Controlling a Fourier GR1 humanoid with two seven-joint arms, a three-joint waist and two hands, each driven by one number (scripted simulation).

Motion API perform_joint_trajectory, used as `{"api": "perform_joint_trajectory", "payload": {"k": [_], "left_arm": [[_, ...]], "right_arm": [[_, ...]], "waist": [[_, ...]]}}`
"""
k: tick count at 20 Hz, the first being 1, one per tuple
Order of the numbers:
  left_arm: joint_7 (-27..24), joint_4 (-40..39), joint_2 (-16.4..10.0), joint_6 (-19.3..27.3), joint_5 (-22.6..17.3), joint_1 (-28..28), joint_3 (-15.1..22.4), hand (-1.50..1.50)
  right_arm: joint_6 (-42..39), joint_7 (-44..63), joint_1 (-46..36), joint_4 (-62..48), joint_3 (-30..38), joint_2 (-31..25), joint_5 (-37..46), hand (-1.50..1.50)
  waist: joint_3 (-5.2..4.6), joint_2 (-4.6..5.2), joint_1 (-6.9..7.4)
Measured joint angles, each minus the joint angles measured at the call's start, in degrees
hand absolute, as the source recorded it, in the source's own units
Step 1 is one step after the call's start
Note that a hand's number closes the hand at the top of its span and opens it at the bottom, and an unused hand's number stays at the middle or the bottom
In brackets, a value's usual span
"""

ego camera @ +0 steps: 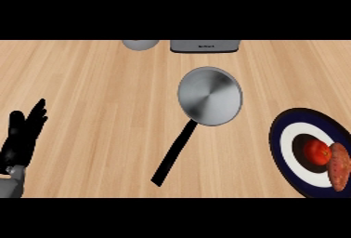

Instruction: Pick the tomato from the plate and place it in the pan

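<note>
A red tomato [316,151] lies at the middle of a dark blue and white plate [284,139] at the right edge of the wooden counter. A brownish sweet potato [339,166] lies on the plate beside it, touching its right side. The steel pan [210,95] sits at the centre, its black handle [174,153] running down and to the left. My left hand [22,135] rests open at the left edge, fingers up, far from the pan and plate. My right hand does not show.
At the counter's far edge stand a grey appliance [205,45] and a rounded grey object [140,44]. Bare wood lies between the pan and the left hand.
</note>
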State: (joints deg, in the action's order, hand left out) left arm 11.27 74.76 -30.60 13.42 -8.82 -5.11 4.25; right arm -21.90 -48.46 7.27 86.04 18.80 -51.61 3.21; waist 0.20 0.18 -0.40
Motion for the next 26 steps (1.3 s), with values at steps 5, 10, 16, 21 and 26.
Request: {"api": "perform_joint_trajectory", "payload": {"k": [5,10,16,21,26], "left_arm": [[1.3,0.8,0.5,0.1,1.0,-0.4,0.2,0.00],[0.9,-0.9,1.0,-0.8,1.9,-1.8,-0.9,0.00],[1.0,-1.7,3.0,-1.4,3.9,-2.3,-2.2,0.00],[0.8,-1.3,3.7,-3.1,4.8,-1.2,-3.9,0.00],[1.4,-1.0,4.3,-4.4,6.0,-1.5,-5.5,0.00]], "right_arm": [[8.0,-3.7,2.2,0.0,-4.8,-0.1,12.6,-1.50],[11.9,-5.6,1.8,-2.5,-8.8,1.0,21.9,-1.50],[14.5,-6.4,0.7,-5.4,-10.4,4.8,30.0,-1.50],[17.9,-6.7,-0.2,-8.5,-10.1,8.2,35.5,-1.50],[20.5,-6.8,-2.5,-11.8,-10.6,11.2,40.2,-1.50]], "waist": [[-0.09,-0.09,0.42],[-0.14,-0.09,0.49],[-0.18,-0.16,0.41],[-0.18,-0.19,0.44],[-0.19,-0.18,0.45]]}}
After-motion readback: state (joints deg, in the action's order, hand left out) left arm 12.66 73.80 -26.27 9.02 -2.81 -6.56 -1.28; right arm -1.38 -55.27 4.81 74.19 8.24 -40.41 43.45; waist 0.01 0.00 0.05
